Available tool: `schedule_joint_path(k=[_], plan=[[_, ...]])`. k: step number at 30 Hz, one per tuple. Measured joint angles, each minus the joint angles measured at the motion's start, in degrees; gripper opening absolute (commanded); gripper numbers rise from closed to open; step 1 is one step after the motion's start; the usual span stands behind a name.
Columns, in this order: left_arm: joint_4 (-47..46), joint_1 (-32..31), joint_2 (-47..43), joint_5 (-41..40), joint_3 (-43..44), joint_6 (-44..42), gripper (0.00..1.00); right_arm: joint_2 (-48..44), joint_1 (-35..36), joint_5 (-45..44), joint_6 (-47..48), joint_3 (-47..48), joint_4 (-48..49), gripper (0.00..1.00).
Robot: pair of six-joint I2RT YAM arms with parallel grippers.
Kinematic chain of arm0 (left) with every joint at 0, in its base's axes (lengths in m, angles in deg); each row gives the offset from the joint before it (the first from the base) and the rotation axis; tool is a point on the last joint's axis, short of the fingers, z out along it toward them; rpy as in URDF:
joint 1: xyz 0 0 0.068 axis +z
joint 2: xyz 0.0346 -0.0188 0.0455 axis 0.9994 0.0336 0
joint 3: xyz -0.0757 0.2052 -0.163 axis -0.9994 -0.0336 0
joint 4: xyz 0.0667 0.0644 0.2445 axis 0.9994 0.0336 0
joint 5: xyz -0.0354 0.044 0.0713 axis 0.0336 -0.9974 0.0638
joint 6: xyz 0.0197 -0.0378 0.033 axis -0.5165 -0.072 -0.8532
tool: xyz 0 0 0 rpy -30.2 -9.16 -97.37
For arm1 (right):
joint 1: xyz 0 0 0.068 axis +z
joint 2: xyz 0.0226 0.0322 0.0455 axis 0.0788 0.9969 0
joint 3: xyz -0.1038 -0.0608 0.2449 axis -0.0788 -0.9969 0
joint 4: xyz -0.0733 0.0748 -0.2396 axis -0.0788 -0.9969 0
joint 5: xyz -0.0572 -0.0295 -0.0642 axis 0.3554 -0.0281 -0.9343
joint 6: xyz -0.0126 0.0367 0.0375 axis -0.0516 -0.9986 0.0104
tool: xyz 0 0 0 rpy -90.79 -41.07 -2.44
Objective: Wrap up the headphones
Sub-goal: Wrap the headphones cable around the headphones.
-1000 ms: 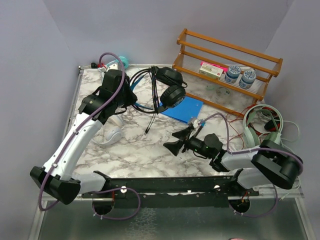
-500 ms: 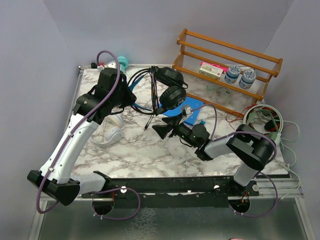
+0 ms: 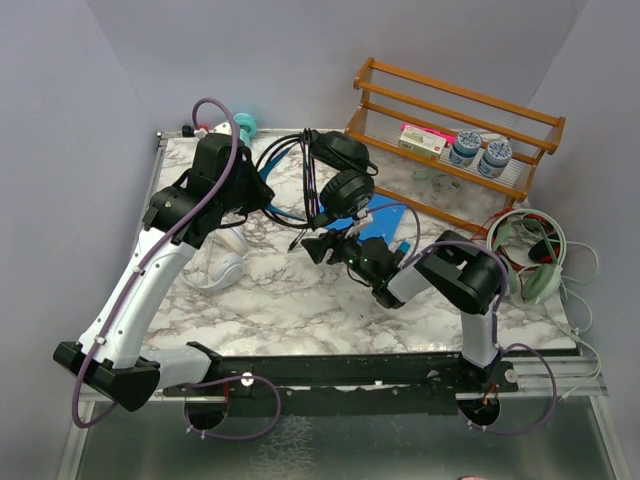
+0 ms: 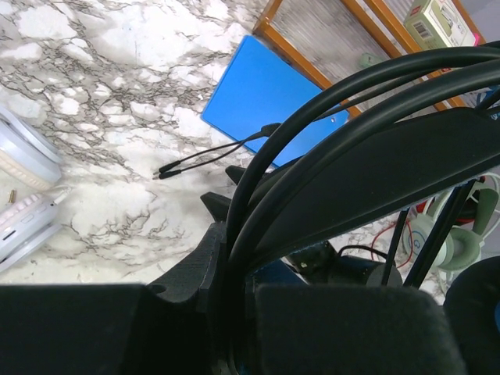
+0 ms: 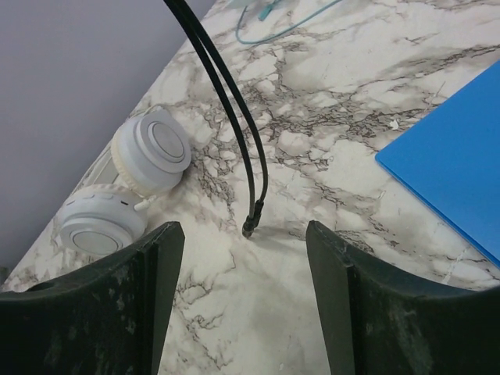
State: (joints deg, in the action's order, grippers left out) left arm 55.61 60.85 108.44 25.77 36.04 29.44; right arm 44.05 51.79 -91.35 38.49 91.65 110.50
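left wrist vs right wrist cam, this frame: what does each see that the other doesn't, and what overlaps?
Left wrist only: the left gripper shut on the black headphones at the band, the wooden rack, the teal headset.
Right wrist only: a thin teal cable at the far edge.
Both: the right gripper, open, the white headphones, the blue sheet, the marble table, and the black cable with its plug end, which hangs just ahead of the right fingertips.

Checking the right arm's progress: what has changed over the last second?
The right gripper moved a short way across the table toward the dangling cable plug of the black headphones, jaws open with nothing taken. The left gripper stayed shut on their band, barely shifting; the white headphones lie as before.
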Motion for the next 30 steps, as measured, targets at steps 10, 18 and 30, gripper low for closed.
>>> schedule_joint_path(k=[10, 18, 30], plan=[[0.02, 0.00, 0.00, 0.13, 0.00, 0.00, 0.00, 6.93, -1.01, 0.94, -1.27, 6.43, 0.13, 0.50], [0.02, 0.00, 0.00, 0.13, 0.00, 0.00, 0.00, 9.44, -1.27, 1.03, -1.73, 9.42, 0.07, 0.41], [0.02, 0.00, 0.00, 0.13, 0.00, 0.02, 0.00, 12.48, -1.27, -0.15, -2.01, 12.35, 0.09, 0.38]])
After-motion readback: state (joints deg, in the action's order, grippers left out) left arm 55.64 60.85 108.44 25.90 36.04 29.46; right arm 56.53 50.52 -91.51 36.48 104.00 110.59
